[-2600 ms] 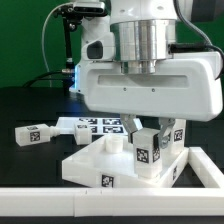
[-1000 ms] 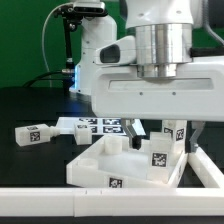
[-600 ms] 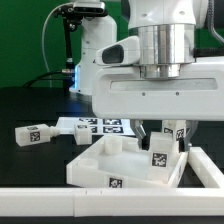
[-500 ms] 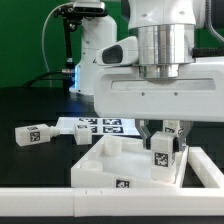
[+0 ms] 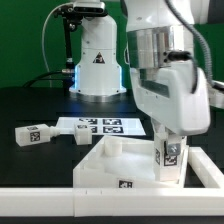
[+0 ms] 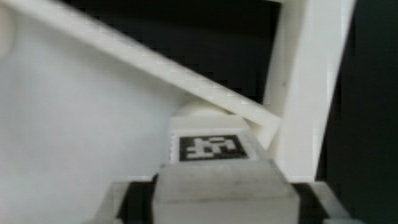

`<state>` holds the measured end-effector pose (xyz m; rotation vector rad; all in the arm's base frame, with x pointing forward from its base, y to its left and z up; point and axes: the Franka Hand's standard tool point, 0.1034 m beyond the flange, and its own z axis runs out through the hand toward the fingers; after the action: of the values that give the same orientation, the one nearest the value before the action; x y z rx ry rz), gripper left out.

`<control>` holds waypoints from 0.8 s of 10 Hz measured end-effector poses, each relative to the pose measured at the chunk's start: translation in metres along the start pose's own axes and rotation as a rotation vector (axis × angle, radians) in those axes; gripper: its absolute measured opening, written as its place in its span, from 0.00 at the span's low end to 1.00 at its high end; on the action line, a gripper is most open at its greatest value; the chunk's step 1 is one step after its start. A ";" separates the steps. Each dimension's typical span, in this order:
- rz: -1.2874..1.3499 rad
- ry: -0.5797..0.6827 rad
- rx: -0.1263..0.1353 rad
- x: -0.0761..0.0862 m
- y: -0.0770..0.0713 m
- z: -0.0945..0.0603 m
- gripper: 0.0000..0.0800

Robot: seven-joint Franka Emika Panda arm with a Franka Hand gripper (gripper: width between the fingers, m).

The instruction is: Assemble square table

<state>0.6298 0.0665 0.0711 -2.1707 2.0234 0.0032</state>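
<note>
The white square table top (image 5: 103,166) lies near the front, rim up, with a tag on its near wall. A short white stub (image 5: 115,147) stands in its far corner. My gripper (image 5: 170,150) is shut on a stubby white tagged leg (image 5: 172,155) and holds it upright at the top's corner on the exterior view's right. In the wrist view the leg (image 6: 214,150) sits between my fingers (image 6: 135,203), side tag facing the camera, close to where two rims of the top (image 6: 169,65) meet. The leg's lower end is hidden.
A loose tagged leg lies on the black table at the exterior view's left, and another (image 5: 83,138) lies by the marker board (image 5: 103,125). A long white rail (image 5: 50,202) runs along the front. The robot base (image 5: 97,60) stands behind.
The hand has turned about its vertical axis while still holding the leg. The leg and the table top have shifted slightly toward the exterior view's right.
</note>
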 end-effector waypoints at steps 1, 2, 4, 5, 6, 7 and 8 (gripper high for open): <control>0.107 -0.016 0.005 0.000 0.000 0.000 0.36; 0.153 -0.017 0.005 0.000 0.000 0.000 0.36; 0.098 -0.015 0.005 -0.001 0.000 0.000 0.36; -0.050 -0.007 0.002 -0.002 0.000 0.000 0.60; -0.249 0.001 0.020 -0.005 -0.001 0.000 0.60; -0.375 0.000 0.020 -0.010 0.002 0.001 0.75; -0.427 -0.002 0.015 -0.013 0.003 0.001 0.79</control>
<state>0.6260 0.0798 0.0710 -2.5415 1.5126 -0.0646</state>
